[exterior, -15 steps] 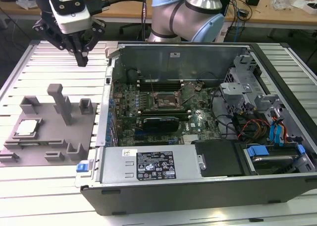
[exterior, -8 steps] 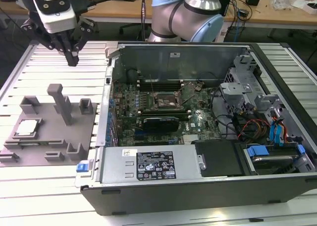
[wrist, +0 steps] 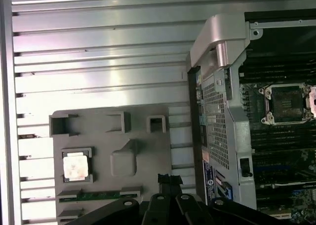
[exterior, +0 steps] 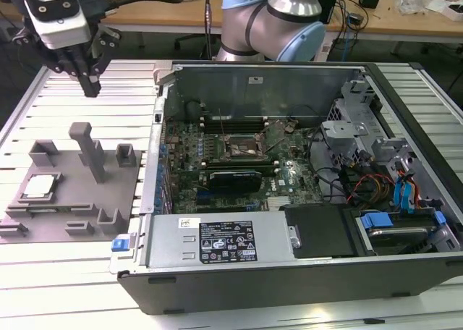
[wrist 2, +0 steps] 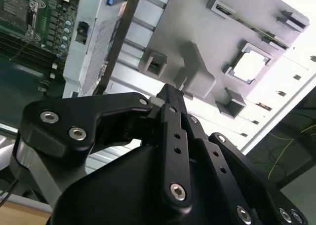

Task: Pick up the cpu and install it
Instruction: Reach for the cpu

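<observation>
- Location: cpu point(exterior: 40, 187) lies flat in a square pocket of the grey tray point(exterior: 76, 200), on the exterior view's left, with nothing touching it.
- Support: tray rests on the slatted bench point(exterior: 65, 272), just beside the open computer case point(exterior: 304, 279).
- Inside the case: socket point(exterior: 242, 147) sits mid-board.
- Above the tray's far edge: hand point(exterior: 90, 84), well apart from the cpu, fingers clenched on nothing.

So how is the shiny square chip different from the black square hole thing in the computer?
The cpu has a bright silvery top; the socket looks dark with a metal frame. The cpu lies outside on the grey tray; the socket sits on the motherboard inside the case. Both are square.
</observation>
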{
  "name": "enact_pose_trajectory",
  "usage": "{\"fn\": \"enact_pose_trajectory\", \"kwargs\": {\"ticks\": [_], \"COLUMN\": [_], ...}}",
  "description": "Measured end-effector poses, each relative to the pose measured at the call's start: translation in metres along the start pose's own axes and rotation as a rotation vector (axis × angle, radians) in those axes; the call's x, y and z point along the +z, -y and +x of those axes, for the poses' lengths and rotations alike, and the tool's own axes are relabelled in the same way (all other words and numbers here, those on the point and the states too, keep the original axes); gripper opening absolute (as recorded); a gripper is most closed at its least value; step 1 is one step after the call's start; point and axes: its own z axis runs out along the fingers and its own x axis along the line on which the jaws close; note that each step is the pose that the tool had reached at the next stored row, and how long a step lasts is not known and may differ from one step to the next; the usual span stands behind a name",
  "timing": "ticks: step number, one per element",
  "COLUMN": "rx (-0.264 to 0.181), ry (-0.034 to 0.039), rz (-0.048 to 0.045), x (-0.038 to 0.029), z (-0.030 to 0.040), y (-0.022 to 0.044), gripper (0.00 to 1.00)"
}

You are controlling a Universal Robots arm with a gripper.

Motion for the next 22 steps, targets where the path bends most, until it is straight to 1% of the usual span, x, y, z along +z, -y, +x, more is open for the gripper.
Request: {"fn": "enact_pose_trajectory", "kwargs": {"ticks": [2,4,8,10,11,15,21,22], "rx": [0.000,0.000,0.000,0.000,0.000,0.000,0.000,0.000], "ry": [0.0000,0.0000,0.0000,0.0000,0.0000,0.0000,0.0000,0.0000], "rz": [0.0000,0.0000,0.0000,0.0000,0.0000,0.0000,0.0000,0.0000], "x": [0.0005,0.0017,0.0030,0.0037,0.0039,0.0054,0.0065,0.0069], "z": [0.0044,0.0128,0.0210,0.0267,0.0284,0.0419,0.0537,0.0570], "y": [0.0003,0.0010,0.0016,0.0021,0.0023,0.0033,0.0043,0.0045], "gripper": [0.11,0.11,0.11,0.11,0.11,0.11,0.11,0.11]}}
